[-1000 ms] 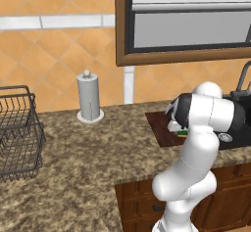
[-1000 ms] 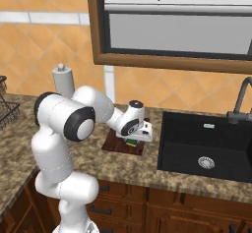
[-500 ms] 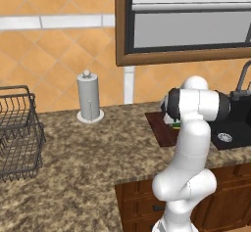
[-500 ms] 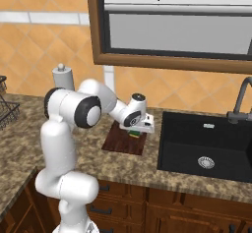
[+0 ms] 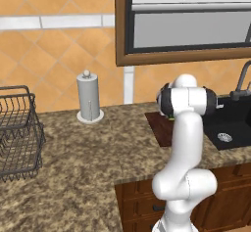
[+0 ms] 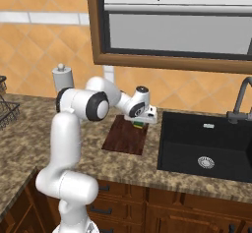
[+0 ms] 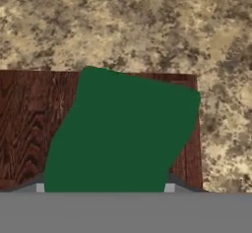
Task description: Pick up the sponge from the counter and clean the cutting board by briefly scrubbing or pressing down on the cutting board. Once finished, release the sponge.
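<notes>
- One sponge (image 7: pixel 120 133) is what we see gripped in the claw: in the hand view its dark green face looms large and skewed, lying over the cutting board (image 7: pixel 29 124).
- From the right base view we find the gripper (image 6: pixel 140 124) closed on that sponge, a sliver of yellow and green showing just below the white hand, above the far right part of the cutting board (image 6: pixel 123 138).
- We cannot tell from these views whether the sponge presses on the wood or hangs just over it.
- The board lies flat on the counter (image 6: pixel 29 138), just left of the black sink (image 6: pixel 206 148), its long side running from near to far.
- In the left base view we see the board (image 5: pixel 158 126) partly hidden behind the arm, with a hint of green beside the wrist.
- Far back on the counter (image 5: pixel 73 167) stands a paper towel holder (image 5: pixel 89 99), upright, well apart from the board.
- At the left edge we see a dark wire basket (image 5: pixel 17 133) resting on the counter.
- A faucet (image 6: pixel 240 99) rises at the far right of the sink.
</notes>
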Controlling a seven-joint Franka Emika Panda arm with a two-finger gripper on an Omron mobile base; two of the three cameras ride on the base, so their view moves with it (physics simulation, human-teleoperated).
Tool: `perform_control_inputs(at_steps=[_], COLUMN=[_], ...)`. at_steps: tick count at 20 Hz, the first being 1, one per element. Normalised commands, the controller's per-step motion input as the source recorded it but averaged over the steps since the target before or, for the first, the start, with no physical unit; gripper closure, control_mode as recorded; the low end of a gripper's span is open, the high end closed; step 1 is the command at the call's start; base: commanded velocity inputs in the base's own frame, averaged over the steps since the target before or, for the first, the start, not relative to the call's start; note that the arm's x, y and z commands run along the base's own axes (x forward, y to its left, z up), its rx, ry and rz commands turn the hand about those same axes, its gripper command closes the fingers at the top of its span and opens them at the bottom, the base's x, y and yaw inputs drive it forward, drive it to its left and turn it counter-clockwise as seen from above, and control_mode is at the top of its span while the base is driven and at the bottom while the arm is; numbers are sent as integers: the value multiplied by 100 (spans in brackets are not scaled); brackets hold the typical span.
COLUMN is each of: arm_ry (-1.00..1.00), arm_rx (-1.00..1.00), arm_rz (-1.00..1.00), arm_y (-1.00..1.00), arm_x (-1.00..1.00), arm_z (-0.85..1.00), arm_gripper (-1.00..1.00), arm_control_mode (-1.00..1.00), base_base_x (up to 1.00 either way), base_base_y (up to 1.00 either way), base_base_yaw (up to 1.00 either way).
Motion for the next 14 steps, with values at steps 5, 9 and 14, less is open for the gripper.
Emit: perform_control_inputs(at_steps=[5, 9, 14], arm_ry=[0, 0, 0], arm_rx=[0, 0, 0], arm_rz=[0, 0, 0], arm_y=[-4, -21, -54], arm_x=[71, 44, 0], arm_z=[-17, -17, -17], arm_gripper=[100, 100, 100], arm_control_mode=[-100, -100, -100], base_base_x=[0, 0, 0], base_base_y=[0, 0, 0], base_base_yaw=[0, 0, 0])
